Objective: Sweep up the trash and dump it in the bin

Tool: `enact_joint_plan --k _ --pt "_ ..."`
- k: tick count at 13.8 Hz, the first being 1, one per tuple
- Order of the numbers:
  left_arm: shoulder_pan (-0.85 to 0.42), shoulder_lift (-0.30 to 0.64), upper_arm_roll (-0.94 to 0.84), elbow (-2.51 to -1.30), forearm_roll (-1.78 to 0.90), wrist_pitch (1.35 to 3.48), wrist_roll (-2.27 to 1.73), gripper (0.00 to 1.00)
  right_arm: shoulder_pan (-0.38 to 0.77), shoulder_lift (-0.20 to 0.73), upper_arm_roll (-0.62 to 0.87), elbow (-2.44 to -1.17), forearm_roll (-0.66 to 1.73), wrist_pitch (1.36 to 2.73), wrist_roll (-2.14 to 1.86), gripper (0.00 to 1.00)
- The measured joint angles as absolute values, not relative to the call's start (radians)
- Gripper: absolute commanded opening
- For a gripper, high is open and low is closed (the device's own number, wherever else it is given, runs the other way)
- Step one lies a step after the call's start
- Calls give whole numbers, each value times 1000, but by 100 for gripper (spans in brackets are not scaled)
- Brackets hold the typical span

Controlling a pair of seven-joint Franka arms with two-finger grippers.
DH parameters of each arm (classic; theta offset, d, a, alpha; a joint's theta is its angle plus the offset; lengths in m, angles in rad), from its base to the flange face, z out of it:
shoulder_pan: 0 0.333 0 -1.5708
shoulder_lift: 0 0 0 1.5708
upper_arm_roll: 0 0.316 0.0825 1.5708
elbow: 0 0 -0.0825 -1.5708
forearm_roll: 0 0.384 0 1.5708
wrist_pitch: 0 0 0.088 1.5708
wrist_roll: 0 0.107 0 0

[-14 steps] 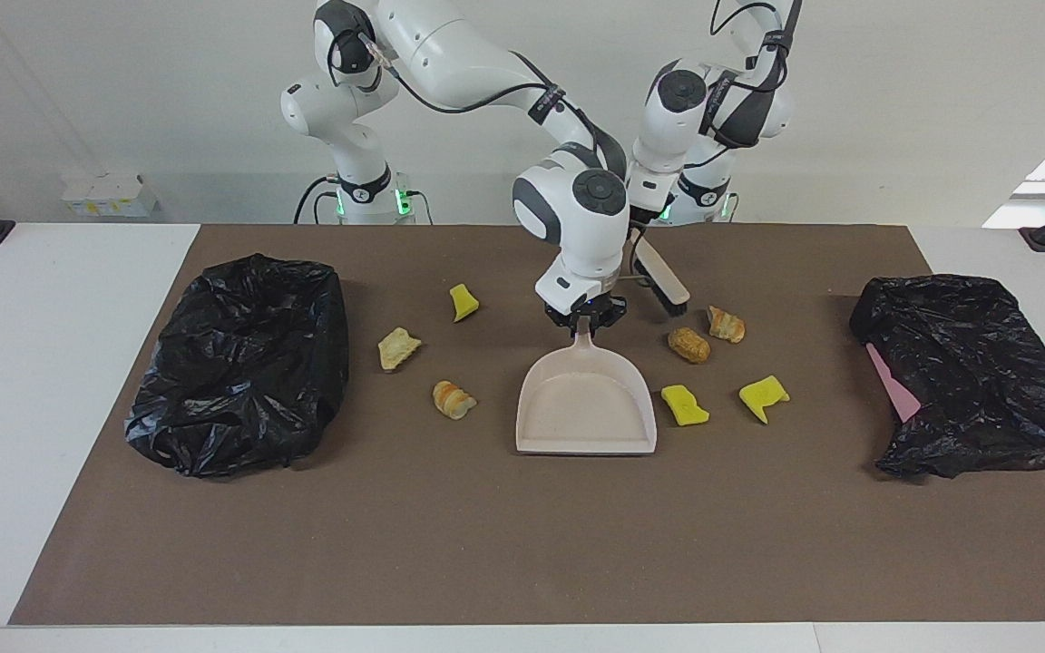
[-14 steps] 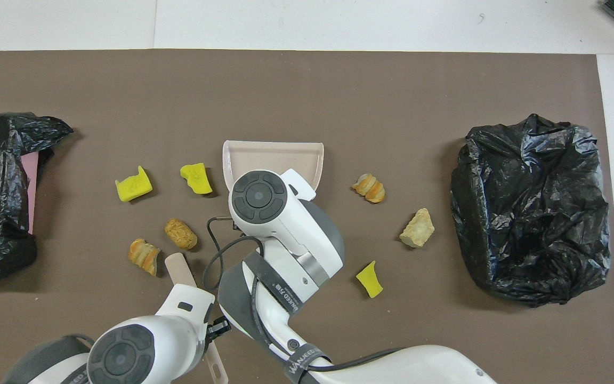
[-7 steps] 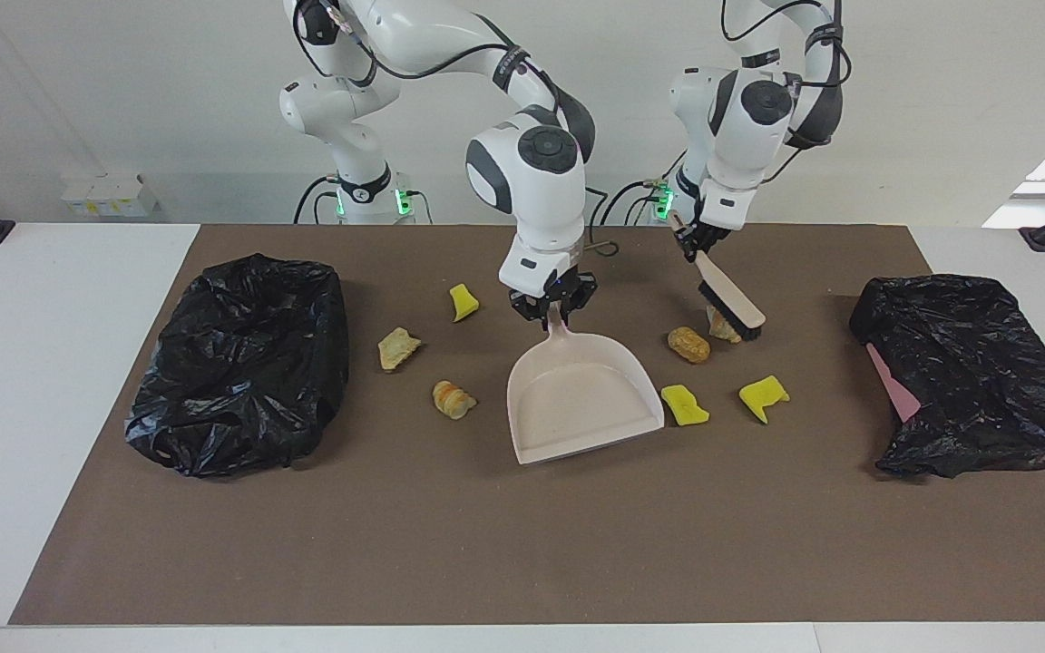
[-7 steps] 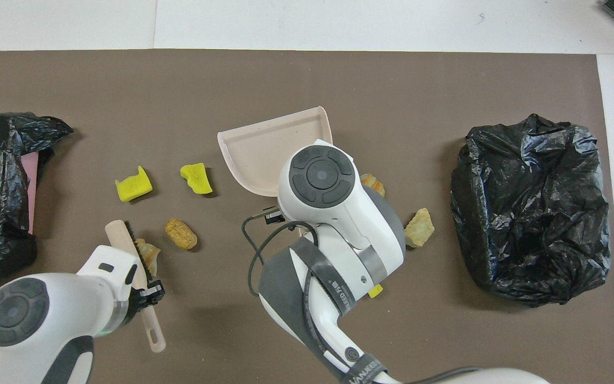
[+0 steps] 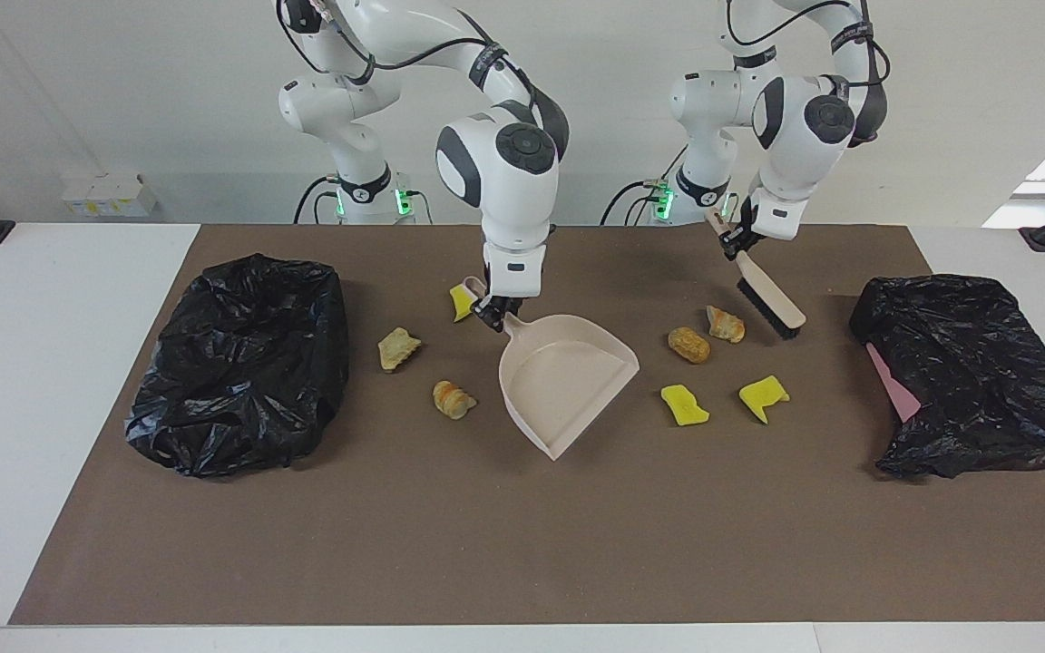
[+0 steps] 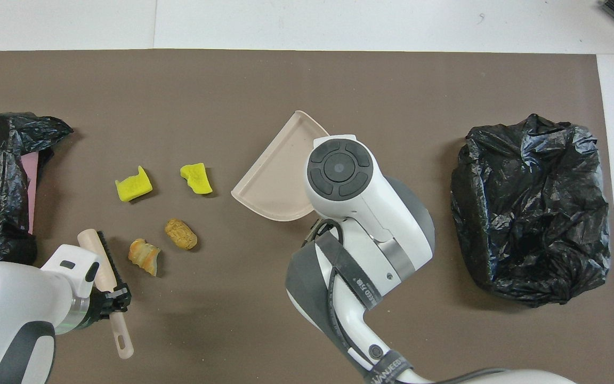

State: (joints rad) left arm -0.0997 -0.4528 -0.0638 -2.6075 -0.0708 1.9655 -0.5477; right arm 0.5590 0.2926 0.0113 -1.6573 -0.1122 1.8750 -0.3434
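Seven scraps of trash scattered on a brown mat (image 5: 522, 544) covering the white surface (image 5: 51, 381). Toward the left arm's end: two yellow sponge chunks (image 5: 684, 404) (image 5: 764, 396), plus a brown bread roll (image 5: 688, 345) and a croissant-like piece (image 5: 726, 324) lying nearer to the robots than the sponges. Toward the right arm's end: a striped pastry (image 5: 454, 399), a tan pastry scrap (image 5: 397, 348) and a third yellow sponge chunk (image 5: 462, 301) nearest the robots. Right gripper (image 5: 497, 313) pinching the handle of a beige dustpan (image 5: 563, 381), pan tilted at mid-mat with its open mouth turned toward the left arm's end. Left gripper (image 5: 738, 238) clamped on the handle of a hand brush (image 5: 769, 304), black bristles pointing down, hanging just beside the croissant-like piece without clearly touching it. One bin lined with a black bag (image 5: 241, 363) at the right arm's end of the mat. One more black bag (image 5: 967, 372) with something pink (image 5: 890, 381) showing beneath it at the left arm's end.
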Motion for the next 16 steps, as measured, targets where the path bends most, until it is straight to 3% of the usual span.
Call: enact_joint_plan --k 8,16 --pt "-244 -285 -74 -2591 -158 2160 -693 0 481 325 11 -1611 -124 1881 -872 0" --pt "-274 -110 -60 -2365 -151 2099 -625 0 528 458 26 -1637 -120 2031 -955 0"
